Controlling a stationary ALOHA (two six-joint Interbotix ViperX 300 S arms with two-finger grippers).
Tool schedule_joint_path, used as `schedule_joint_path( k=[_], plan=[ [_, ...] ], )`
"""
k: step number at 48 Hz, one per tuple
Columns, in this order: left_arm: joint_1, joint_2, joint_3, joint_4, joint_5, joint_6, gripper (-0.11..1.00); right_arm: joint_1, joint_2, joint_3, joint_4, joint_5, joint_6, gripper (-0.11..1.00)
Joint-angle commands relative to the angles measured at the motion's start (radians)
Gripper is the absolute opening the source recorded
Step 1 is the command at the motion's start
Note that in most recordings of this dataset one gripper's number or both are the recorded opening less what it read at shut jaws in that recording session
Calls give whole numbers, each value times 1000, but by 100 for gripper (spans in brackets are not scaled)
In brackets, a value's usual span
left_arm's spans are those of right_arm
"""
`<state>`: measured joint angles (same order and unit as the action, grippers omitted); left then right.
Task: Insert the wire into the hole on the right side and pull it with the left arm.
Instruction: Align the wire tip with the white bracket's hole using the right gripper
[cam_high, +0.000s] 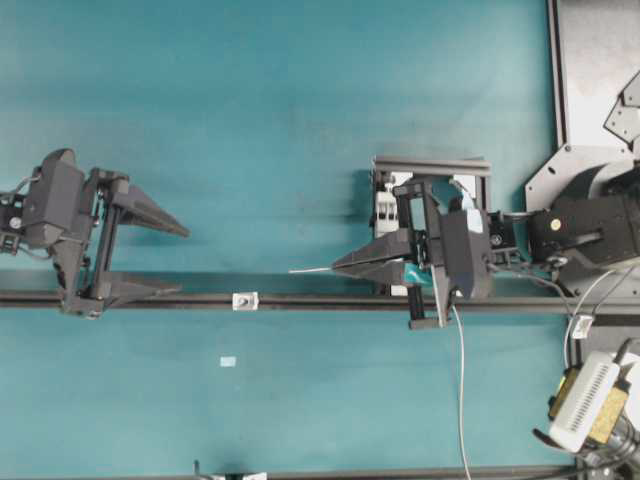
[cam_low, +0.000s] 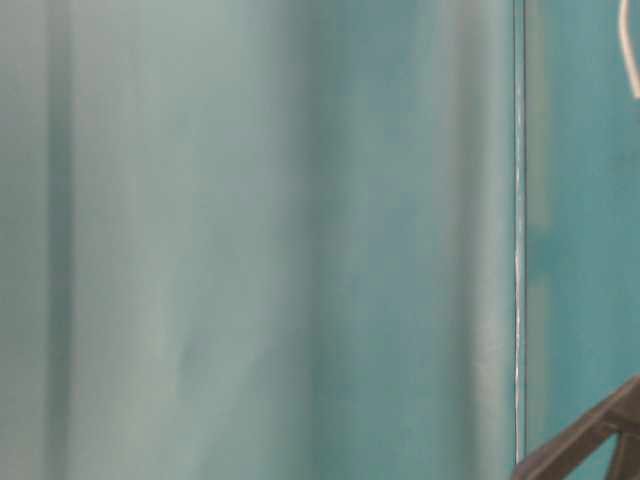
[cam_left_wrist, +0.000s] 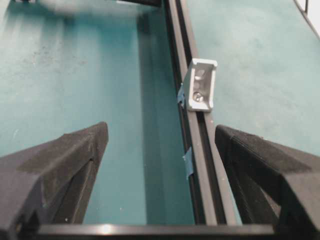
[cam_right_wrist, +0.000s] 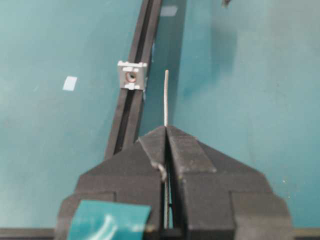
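Right tool (cam_right_wrist: 166, 131) clenched on wire (cam_right_wrist: 166, 97); left tool (cam_high: 160, 258) released; hole (cam_right_wrist: 131, 77) unfilled.

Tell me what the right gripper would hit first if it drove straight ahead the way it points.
Probably nothing soon. The right gripper, shut on the wire, points just beside the block on the rail. The wire tip would pass the hole on its right, over bare mat, though depth is unclear.

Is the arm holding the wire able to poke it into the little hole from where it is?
Probably yes. The right gripper is shut on the wire, whose tip sticks out toward the metal block. Nothing lies between them. But the tip points a bit beside the hole, so it must shift sideways first.
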<state>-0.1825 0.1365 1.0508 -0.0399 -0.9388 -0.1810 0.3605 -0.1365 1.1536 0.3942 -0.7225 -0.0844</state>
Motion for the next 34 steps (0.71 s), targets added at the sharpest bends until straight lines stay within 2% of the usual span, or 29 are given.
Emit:
schedule_joint_path(
  k=[1, 2, 7, 12, 19, 34],
  plan=[
    [-6, 12, -12, -3, -34, -2, 81, 61, 21, -26, 109, -54, -66, 2],
    [-6, 17, -12, -3, -40, -2, 81, 80, 34, -32, 144, -66, -91, 2],
    [-11, 37, -20, -2, -67, -2, 81, 138, 69, -58, 236, -87, -155, 2],
    [-15, 55, -32, -3, -89, 5, 81, 178, 107, -81, 291, -101, -189, 2],
    [-26, 86, -52, -3, -109, 11, 81, 201, 166, -100, 313, -137, -193, 2],
    [-58, 152, -86, -3, -158, 14, 81, 213, 244, -121, 314, -213, -193, 2]
  ],
)
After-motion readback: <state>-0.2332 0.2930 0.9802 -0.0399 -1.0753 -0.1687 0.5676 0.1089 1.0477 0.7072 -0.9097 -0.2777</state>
